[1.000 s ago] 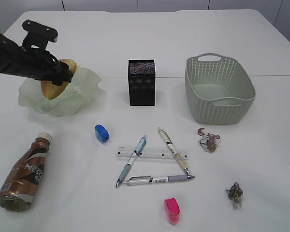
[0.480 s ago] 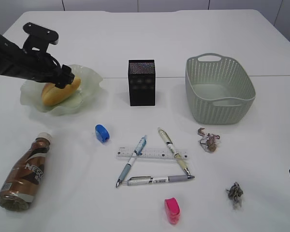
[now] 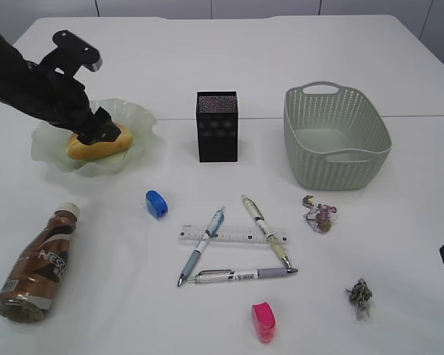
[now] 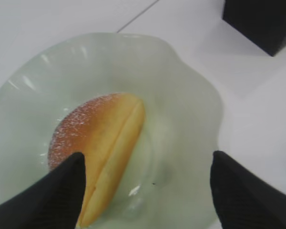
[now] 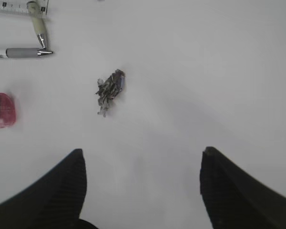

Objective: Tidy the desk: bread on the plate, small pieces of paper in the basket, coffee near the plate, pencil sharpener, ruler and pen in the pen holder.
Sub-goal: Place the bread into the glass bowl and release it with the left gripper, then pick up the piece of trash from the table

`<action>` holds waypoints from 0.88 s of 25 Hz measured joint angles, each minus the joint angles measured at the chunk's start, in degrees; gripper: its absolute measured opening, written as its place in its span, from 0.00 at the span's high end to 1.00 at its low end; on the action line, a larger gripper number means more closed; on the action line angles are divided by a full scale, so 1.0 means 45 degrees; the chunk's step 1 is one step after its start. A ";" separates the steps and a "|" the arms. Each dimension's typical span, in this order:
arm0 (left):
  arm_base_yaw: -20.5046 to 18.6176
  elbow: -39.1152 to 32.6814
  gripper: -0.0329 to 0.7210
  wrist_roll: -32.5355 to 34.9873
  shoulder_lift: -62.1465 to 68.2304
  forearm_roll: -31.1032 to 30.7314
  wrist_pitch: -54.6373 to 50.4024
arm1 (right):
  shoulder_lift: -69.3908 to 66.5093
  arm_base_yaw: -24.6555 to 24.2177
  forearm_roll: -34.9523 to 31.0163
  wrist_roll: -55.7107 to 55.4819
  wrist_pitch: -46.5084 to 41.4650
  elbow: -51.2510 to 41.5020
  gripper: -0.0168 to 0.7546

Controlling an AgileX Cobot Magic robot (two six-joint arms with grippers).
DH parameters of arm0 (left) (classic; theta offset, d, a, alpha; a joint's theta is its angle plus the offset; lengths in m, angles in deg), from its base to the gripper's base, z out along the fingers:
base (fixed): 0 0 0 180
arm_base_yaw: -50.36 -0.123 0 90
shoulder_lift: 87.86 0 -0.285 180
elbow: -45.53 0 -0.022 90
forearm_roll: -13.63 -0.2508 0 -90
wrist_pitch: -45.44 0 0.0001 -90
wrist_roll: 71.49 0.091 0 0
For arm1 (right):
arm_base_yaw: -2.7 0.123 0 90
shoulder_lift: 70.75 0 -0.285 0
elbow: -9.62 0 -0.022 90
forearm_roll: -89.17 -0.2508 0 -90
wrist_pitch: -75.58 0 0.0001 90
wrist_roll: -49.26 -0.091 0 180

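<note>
The bread (image 3: pixel 96 146) (image 4: pixel 102 143) lies in the pale green plate (image 3: pixel 137 118) (image 4: pixel 186 86) at the back left. My left gripper (image 3: pixel 103 127) (image 4: pixel 148 155) hangs open just over it, one finger by the bun's end, holding nothing. The coffee (image 3: pixel 35 265) lies on its side at the front left. Three pens (image 3: pixel 201 245) and the clear ruler (image 3: pixel 233 235) lie mid-desk, with a blue sharpener (image 3: pixel 156 203) and a pink one (image 3: pixel 263 322). The pinkish paper (image 3: pixel 319 214) and the grey paper (image 3: pixel 360 296) (image 5: pixel 109 91) lie on the right. My right gripper (image 5: pixel 143 150) is open above bare desk.
The black mesh pen holder (image 3: pixel 217 126) stands at the back centre, and the grey-green basket (image 3: pixel 337 137) stands to its right with nothing in it. The right wrist view also catches the pink sharpener (image 5: pixel 2 110) and a pen tip (image 5: pixel 24 52).
The bread went from hanging tilted in my left gripper over the plate to lying flat in it. The left jaws let go and spread. The right arm has hardly moved.
</note>
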 joint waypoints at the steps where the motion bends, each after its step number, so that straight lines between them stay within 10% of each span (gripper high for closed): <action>1: 0.0026 0.0000 0.17 -0.0154 -0.0168 -0.0193 -0.0521 | 0.0000 0.0000 0.0000 0.0000 -0.0019 0.0118 0.27; 9: 0.0819 0.0028 0.18 -0.5142 -0.1333 -0.4384 -0.4593 | 0.0000 0.0000 -0.0327 0.0025 -0.0711 0.1219 0.27; 22: 0.1822 0.0028 0.30 -0.9137 -0.1953 -0.4780 -1.1044 | 0.0000 0.0000 -0.0571 0.0193 -0.2494 0.2925 0.27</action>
